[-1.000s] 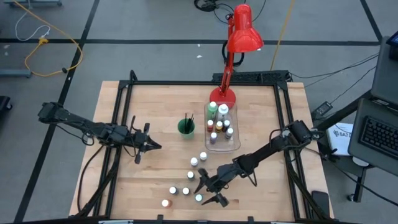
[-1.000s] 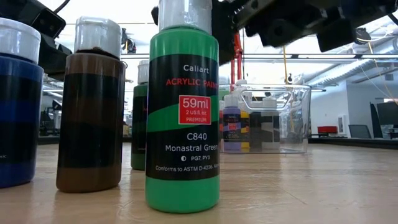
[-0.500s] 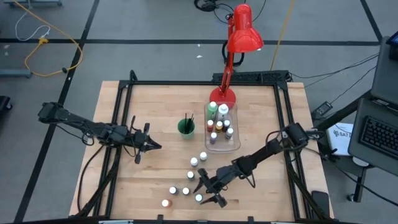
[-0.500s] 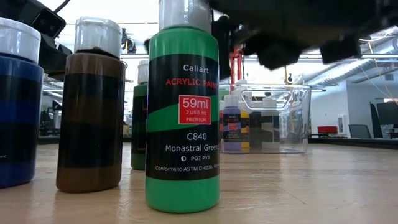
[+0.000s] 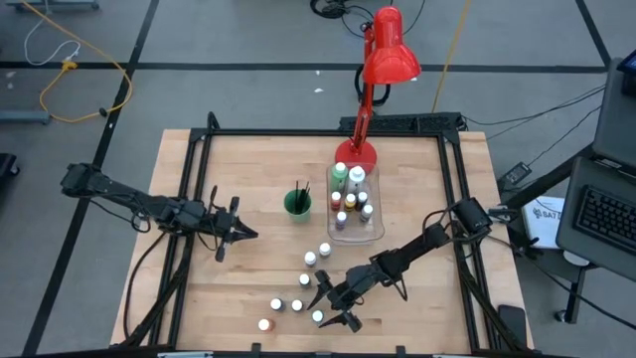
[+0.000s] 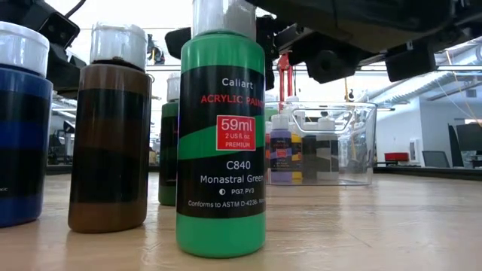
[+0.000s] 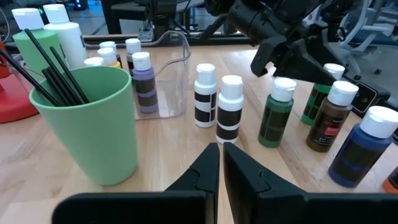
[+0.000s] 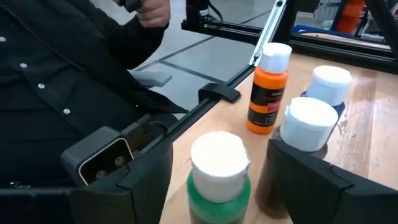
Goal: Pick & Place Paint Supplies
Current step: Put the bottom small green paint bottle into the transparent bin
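Between the right gripper's [image 8: 217, 180] apart jaws: one green bottle [image 8: 219, 177]; left gripper's [image 7: 220, 163] together

Overhead and tabletop-level cameras share the green bottle [image 6: 221, 143] [image 5: 317, 316].

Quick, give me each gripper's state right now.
Left gripper: shut, empty, waiting near the green cup.
Right gripper: open, fingers either side of the green paint bottle, not clamped.
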Robot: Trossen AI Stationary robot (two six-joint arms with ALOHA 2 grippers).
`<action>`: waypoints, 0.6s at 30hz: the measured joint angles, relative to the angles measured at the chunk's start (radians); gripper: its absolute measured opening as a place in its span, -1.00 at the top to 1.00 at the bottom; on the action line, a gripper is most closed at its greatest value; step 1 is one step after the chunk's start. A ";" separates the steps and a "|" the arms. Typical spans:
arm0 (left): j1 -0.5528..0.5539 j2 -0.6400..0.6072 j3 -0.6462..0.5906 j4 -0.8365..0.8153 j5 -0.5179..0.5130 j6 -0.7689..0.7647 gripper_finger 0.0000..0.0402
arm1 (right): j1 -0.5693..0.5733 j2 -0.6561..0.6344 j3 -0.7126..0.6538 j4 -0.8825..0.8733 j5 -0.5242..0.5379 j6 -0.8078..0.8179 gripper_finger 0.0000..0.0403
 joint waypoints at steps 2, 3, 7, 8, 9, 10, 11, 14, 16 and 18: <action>0.000 0.000 0.000 -0.001 0.000 0.000 0.88 | 0.000 0.000 0.000 -0.005 0.000 0.001 -0.19; 0.000 0.000 0.000 -0.001 0.000 0.000 0.88 | 0.000 0.000 0.000 -0.009 0.000 0.002 -0.15; 0.000 0.000 0.000 -0.001 0.000 0.000 0.88 | -0.001 0.000 0.000 -0.010 0.000 0.003 0.04; 0.000 0.000 0.000 -0.001 0.000 0.000 0.88 | -0.001 0.000 0.000 -0.010 0.000 0.003 0.10; 0.000 0.000 0.000 -0.001 0.000 0.000 0.88 | -0.001 0.000 0.000 -0.011 0.000 0.003 0.16; 0.000 0.000 0.000 -0.001 0.000 0.000 0.88 | -0.001 0.000 0.000 -0.011 0.000 0.003 0.22; 0.000 0.000 0.000 -0.001 0.000 0.000 0.88 | -0.002 0.000 0.000 -0.010 0.000 0.003 0.29; 0.000 0.000 0.000 -0.001 0.000 0.000 0.88 | -0.005 -0.025 -0.001 -0.023 -0.003 -0.003 0.46; 0.000 0.000 0.000 -0.001 0.000 0.000 0.88 | -0.006 -0.072 -0.002 -0.046 -0.037 -0.027 0.46; 0.000 0.000 0.000 -0.001 0.000 0.002 0.88 | -0.005 -0.157 -0.002 -0.124 -0.055 -0.065 0.46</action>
